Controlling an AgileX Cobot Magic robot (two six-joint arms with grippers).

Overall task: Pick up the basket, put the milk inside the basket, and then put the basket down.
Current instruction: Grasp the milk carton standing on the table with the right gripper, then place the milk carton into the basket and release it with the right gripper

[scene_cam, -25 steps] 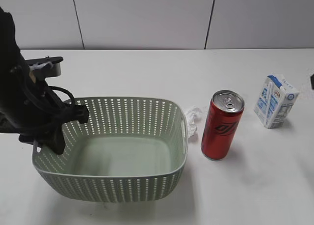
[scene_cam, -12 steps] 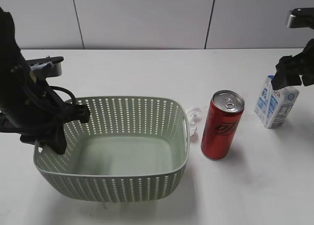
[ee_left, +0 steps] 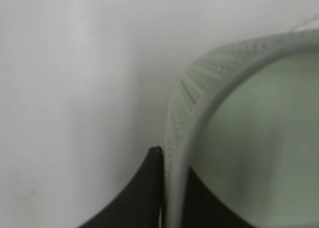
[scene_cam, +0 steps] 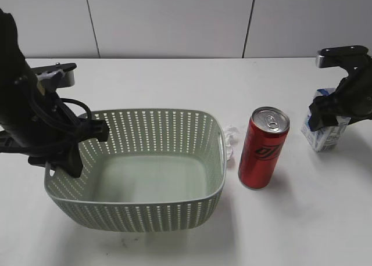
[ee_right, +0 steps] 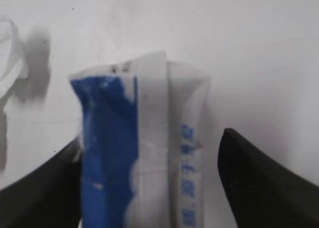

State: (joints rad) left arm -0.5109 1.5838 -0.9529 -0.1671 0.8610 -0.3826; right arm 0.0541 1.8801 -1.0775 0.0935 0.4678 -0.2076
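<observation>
The pale green basket (scene_cam: 139, 215) is held a little off the table at the left, tilted. My left gripper (scene_cam: 67, 160) is shut on its left wall; in the left wrist view the rim (ee_left: 199, 103) runs between the two black fingers (ee_left: 172, 188). The white and blue milk (scene_cam: 325, 140) stands upright at the far right. My right gripper (scene_cam: 328, 119) is down over it and open. In the right wrist view the carton (ee_right: 144, 168) stands between the fingers (ee_right: 152, 138): the left finger is at its blue side, the right finger stands apart from it.
A tall red soda can (scene_cam: 263, 147) stands between the basket and the milk. Crumpled white tissues (scene_cam: 231, 141) lie just left of the can, by the basket's right wall; one shows in the right wrist view (ee_right: 10, 54). A pale wall runs behind the white table.
The basket has shifted only slightly with my left gripper. My right arm has come into view and lowered over the milk.
</observation>
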